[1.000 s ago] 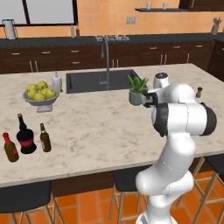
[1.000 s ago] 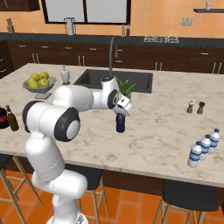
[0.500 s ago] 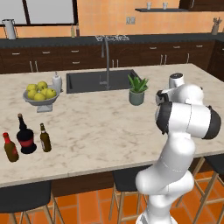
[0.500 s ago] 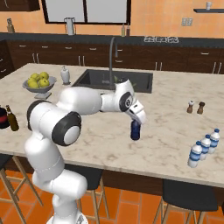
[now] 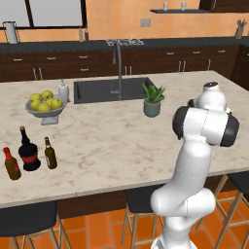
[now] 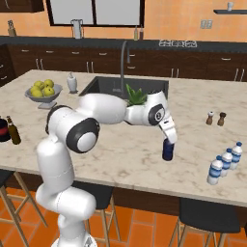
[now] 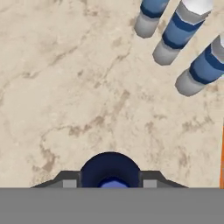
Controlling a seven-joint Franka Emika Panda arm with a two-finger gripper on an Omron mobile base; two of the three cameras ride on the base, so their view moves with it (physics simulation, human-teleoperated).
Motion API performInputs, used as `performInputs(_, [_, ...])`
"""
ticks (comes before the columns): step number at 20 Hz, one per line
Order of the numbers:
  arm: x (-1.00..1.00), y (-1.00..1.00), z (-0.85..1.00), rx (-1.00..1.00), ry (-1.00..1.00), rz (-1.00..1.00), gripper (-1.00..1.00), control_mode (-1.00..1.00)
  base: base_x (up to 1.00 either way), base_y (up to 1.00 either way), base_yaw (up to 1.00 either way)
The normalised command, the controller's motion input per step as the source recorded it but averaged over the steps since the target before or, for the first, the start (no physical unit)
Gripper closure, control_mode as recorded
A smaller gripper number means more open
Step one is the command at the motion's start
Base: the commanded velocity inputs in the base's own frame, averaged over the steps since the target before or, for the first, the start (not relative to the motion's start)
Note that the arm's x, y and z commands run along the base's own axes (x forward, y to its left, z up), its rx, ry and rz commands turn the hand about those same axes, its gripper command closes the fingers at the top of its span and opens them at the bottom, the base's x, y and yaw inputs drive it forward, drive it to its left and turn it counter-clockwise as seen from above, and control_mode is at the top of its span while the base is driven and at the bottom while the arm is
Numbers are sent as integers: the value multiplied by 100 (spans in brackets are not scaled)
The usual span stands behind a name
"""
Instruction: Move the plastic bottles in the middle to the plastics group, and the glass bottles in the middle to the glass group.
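My gripper is shut on the squat dark blue plastic bottle, holding it upright low over the marble counter. In the hand view the bottle's blue top sits between my fingertips. Three pale plastic bottles with blue bands stand to its right near the counter's front edge, and they lie ahead in the hand view. At the far left the slim olive-brown glass bottle stands beside the black bottle with a red label and the brown red-capped bottle.
A sink with a tall faucet lies at the back, with a potted plant in front of it. A bowl of yellow-green fruit and a white dispenser stand at the back left. Two small shakers stand at the right.
My gripper has carried the dark blue bottle to the right across the counter, from in front of the plant toward the three pale bottles. The glass bottles at the left have stayed put.
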Motion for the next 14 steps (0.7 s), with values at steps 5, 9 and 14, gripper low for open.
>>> performInputs(5, [-54, -72, 0, 0, 0, -24, 100, -100, 0, 0, 0])
performInputs(9, [-15, -48, 0, 0, -3, -23, 100, -100, 0, 0, 0])
performInputs(14, [0, -9, 0, 0, -6, -20, 100, -100, 0, 0, 0])
